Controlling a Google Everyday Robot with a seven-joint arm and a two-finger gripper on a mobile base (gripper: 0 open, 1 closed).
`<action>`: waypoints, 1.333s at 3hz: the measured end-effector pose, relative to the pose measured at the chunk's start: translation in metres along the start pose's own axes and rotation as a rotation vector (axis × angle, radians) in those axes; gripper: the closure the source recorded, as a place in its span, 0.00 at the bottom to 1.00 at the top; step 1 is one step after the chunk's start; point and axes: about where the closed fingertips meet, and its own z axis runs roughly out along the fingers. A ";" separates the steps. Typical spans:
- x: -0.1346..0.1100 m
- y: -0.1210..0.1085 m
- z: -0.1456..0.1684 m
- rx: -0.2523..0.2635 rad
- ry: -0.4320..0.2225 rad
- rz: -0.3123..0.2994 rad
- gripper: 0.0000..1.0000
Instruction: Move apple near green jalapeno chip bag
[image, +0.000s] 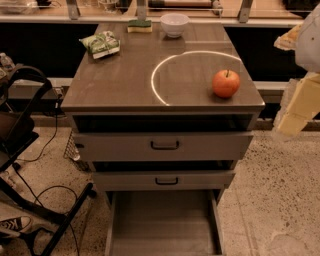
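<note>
Camera view: apple (226, 83) sits far from green jalapeno chip bag (101, 44), not grabbed yet; tool (299, 107) hangs beside surface (125, 85), grip I cannot tell.

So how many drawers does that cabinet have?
3, stacked under the tabletop: the top drawer pulled out slightly, the middle drawer just below it, the bottom drawer pulled far out near the floor. None looks hidden. The gripper hangs at the view's right edge.

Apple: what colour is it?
The apple is red-orange, in the camera view; the gripper is at the right edge.
</note>
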 end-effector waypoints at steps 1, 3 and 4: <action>0.000 0.000 0.000 0.000 0.000 0.000 0.00; -0.002 -0.071 0.009 0.161 -0.331 0.134 0.00; -0.007 -0.111 0.018 0.215 -0.489 0.212 0.00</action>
